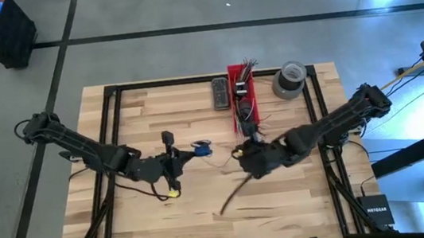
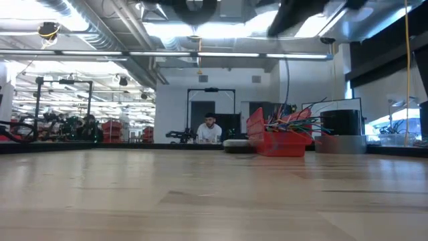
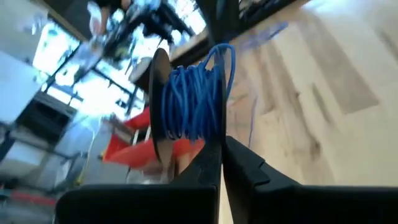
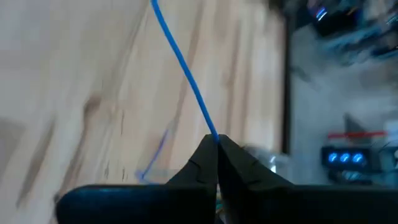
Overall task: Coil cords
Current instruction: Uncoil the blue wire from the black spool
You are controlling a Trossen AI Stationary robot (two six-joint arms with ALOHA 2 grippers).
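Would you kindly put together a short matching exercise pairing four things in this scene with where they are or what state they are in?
Things:
1. left gripper
2. right gripper
3. red bin
4. tape roll

Places or states:
A. standing at the table's far right corner
B. shut on a single strand of blue cord
C. holding multicoloured wire ends, far side of the table
D. shut on a spool wound with blue cord

Pairs: 1-D, 2-B, 3-C, 4-A

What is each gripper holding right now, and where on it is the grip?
The left gripper is shut on the rim of a spool wound with blue cord. The right gripper is shut on the free blue cord strand, pinched at its fingertips.
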